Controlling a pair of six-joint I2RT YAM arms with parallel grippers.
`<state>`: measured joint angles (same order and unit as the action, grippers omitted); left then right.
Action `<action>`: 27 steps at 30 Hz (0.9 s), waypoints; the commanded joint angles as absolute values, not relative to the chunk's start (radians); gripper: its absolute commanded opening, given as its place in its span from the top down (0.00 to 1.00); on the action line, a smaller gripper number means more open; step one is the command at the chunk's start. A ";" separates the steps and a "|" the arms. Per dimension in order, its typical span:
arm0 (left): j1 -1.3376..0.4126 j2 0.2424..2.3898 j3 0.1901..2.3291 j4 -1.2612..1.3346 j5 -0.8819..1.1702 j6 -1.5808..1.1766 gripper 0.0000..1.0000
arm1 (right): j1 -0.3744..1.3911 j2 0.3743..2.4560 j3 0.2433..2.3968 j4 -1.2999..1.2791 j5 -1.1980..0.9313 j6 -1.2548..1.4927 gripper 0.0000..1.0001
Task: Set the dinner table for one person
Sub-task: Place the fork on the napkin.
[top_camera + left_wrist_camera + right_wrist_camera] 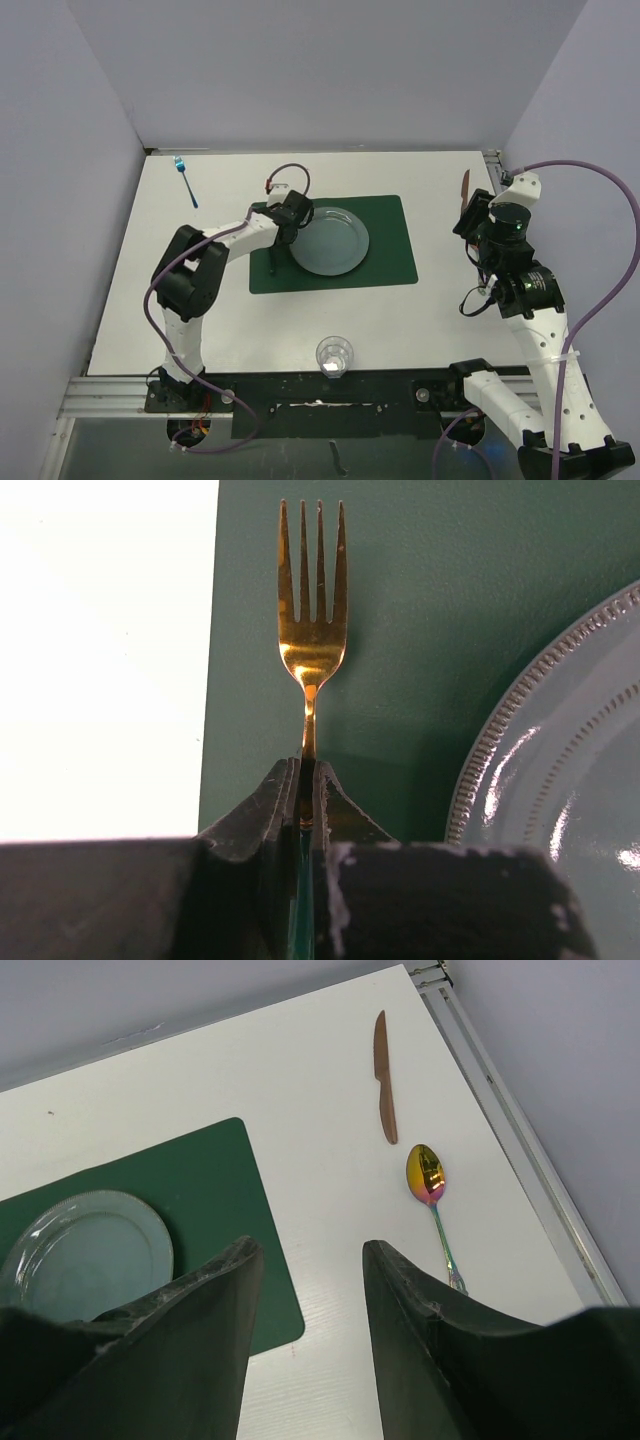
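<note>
My left gripper (308, 765) is shut on the handle of a gold fork (312, 630). The fork's tines point away from me, low over the left strip of the dark green placemat (420, 610), just left of the pale glass plate (560, 780). From above, the left gripper (283, 225) sits at the plate's (330, 240) left rim on the white dinner table (140, 300). My right gripper (308, 1250) is open with nothing between its fingers. It hangs above the bare table right of the placemat (230, 1180), near a copper knife (384, 1080) and an iridescent spoon (428, 1180).
A clear drinking glass (335, 355) stands near the front edge. A blue-handled utensil (186, 182) lies at the far left. An aluminium rail (520, 1150) runs along the table's right edge, close to the spoon. Grey walls enclose three sides.
</note>
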<state>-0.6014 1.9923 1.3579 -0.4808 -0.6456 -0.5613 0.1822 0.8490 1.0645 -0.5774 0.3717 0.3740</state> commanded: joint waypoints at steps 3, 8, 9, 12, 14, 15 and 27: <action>-0.591 2.003 1.344 -0.384 -0.607 -0.526 1.00 | 0.174 0.853 1.072 -0.534 0.370 0.376 0.54; -0.595 2.012 1.344 -0.364 -0.568 -0.531 1.00 | 0.174 0.854 1.075 -0.538 0.377 0.373 0.54; -0.596 2.009 1.344 -0.362 -0.564 -0.533 1.00 | 0.173 0.854 1.075 -0.538 0.376 0.373 0.54; -0.600 1.999 1.340 -0.356 -0.549 -0.539 1.00 | 0.173 0.857 1.077 -0.541 0.378 0.373 0.54; -0.602 1.993 1.339 -0.351 -0.534 -0.543 1.00 | 0.172 0.859 1.075 -0.540 0.376 0.373 0.54; -0.603 1.990 1.337 -0.346 -0.531 -0.543 1.00 | 0.173 0.861 1.075 -0.540 0.376 0.374 0.54; -0.608 2.014 1.358 -0.349 -0.519 -0.538 1.00 | 0.172 0.875 1.081 -0.540 0.372 0.368 0.54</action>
